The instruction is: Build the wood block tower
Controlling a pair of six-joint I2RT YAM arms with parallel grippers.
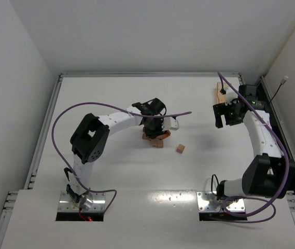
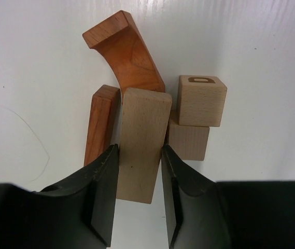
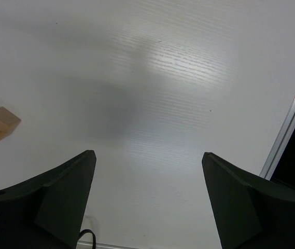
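clustered wood blocks point(image 1: 155, 139): tan bar point(image 2: 139, 145) beside reddish bar point(image 2: 99, 124), reddish curved piece point(image 2: 129, 54), two tan cubes point(image 2: 201, 101); lone cube point(image 1: 180, 149) well apart

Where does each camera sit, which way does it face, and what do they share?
Top external: above and behind the arms, looking down on the white table; both arms and bases show.
Left wrist: on the left arm, looking down past the left tool, closed on a pale rectangular wooden bar among reddish-brown wooden blocks.
Right wrist: looking down at the table past the open right tool.
Shared: the small loose tan wooden cube, in top and right-wrist views.
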